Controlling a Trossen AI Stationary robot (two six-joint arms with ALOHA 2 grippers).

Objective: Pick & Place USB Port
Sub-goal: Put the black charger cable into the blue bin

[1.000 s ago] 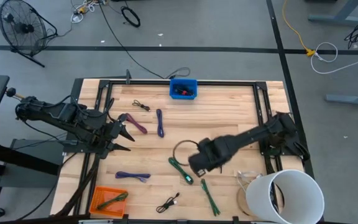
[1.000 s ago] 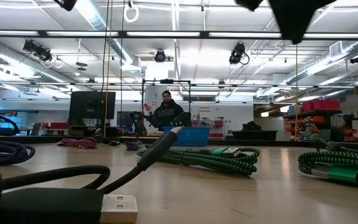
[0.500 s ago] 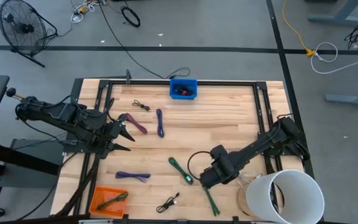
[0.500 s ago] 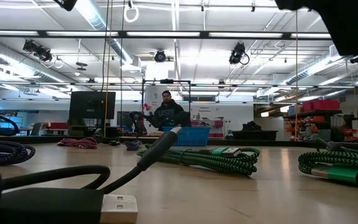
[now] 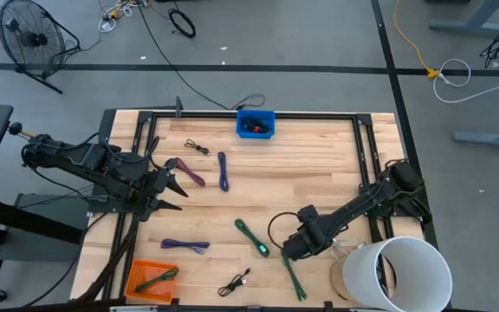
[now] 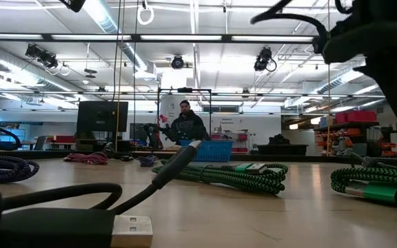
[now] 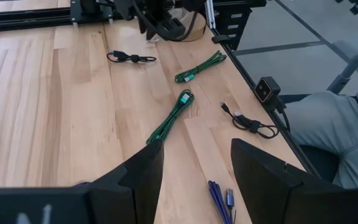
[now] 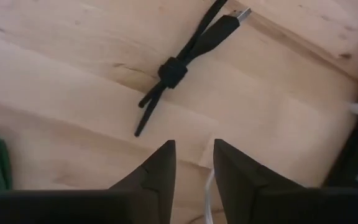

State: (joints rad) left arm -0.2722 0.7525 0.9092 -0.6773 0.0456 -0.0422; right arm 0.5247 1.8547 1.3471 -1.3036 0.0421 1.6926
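R tool [image 5: 291,251] hangs low over the counter [image 5: 301,165] near its front-right part, fingers slightly apart w/ nothing between them, just beside a green cable [image 5: 251,237] and close to the white bucket [image 5: 398,276]. A black USB cable [image 8: 185,56] lies on the wood ahead of it. L tool [image 5: 173,192] waits at the left edge, fingers about half open, empty. Blue bin [image 5: 255,124] sits at the back edge.
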